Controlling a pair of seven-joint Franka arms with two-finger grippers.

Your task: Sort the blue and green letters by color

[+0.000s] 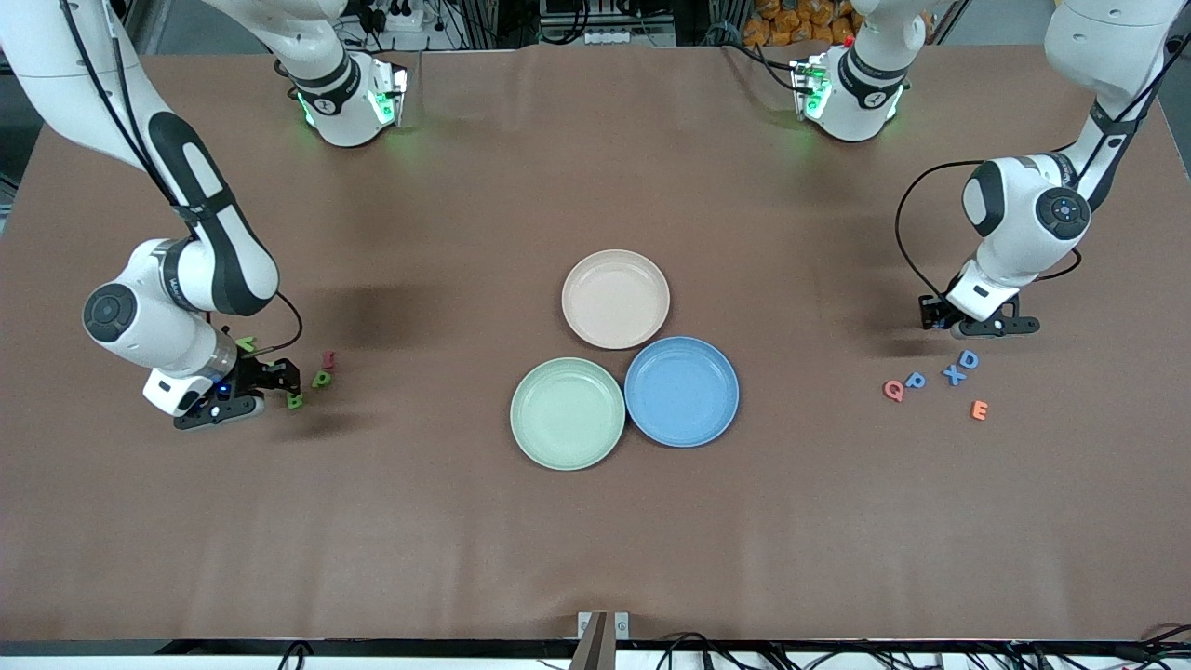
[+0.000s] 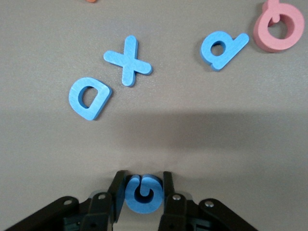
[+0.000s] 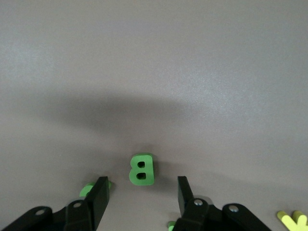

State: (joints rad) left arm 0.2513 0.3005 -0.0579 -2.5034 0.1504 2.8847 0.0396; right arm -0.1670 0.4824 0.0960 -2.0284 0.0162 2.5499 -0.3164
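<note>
The only readable characters are the foam letters themselves. Blue D (image 2: 89, 98), X (image 2: 128, 60), P (image 2: 224, 49) and G (image 2: 142, 193); pink Q (image 2: 279, 26). Green B (image 3: 142, 169); orange E (image 1: 979, 409).

Brown table (image 1: 595, 521) with three plates (image 1: 615, 299), scattered letters (image 1: 955, 375).

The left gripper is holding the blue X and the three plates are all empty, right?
Not quite. The left gripper is shut on the blue G, as the left wrist view shows; the blue X lies loose on the table beside the blue D. The rest is right: the pink plate, green plate and blue plate hold nothing.
</note>
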